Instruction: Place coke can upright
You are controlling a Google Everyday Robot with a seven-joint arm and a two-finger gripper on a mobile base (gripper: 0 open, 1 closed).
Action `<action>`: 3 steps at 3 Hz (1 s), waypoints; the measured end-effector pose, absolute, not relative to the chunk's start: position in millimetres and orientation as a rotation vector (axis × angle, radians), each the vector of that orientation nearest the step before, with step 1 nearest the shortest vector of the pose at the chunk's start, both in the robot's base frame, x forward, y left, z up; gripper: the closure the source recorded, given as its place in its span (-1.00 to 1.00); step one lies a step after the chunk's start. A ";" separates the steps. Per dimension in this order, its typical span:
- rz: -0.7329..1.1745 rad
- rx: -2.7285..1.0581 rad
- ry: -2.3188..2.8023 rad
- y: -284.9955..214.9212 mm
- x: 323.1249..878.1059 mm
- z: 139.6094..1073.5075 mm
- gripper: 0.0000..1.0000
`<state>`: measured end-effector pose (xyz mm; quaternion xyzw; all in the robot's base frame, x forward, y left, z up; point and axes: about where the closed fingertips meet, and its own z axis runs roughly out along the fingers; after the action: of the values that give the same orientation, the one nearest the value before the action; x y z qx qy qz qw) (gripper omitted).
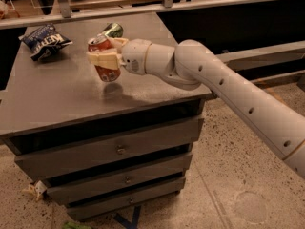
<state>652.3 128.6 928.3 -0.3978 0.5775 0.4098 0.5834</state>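
The coke can (106, 70) is red-orange with a silver top. It hangs nearly upright, tilted a little, just above the grey cabinet top (62, 99). My gripper (102, 56) is shut on the can, with cream fingers (101, 58) clamped across its upper part. The white arm reaches in from the right. A shadow lies on the surface right under the can.
A green and silver can (113, 30) lies just behind the gripper. A blue chip bag (44, 40) lies at the back left of the cabinet top. Drawers are below, and a speckled floor is to the right. A rail runs along the back.
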 end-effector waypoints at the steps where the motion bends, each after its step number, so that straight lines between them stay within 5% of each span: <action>1: 0.965 -0.903 1.328 129.2 651.7 924.2 1.00; 3: 0.985 -0.850 1.312 128.6 649.2 916.6 1.00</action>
<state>649.2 128.6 916.6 -0.3671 0.5665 0.4254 0.6028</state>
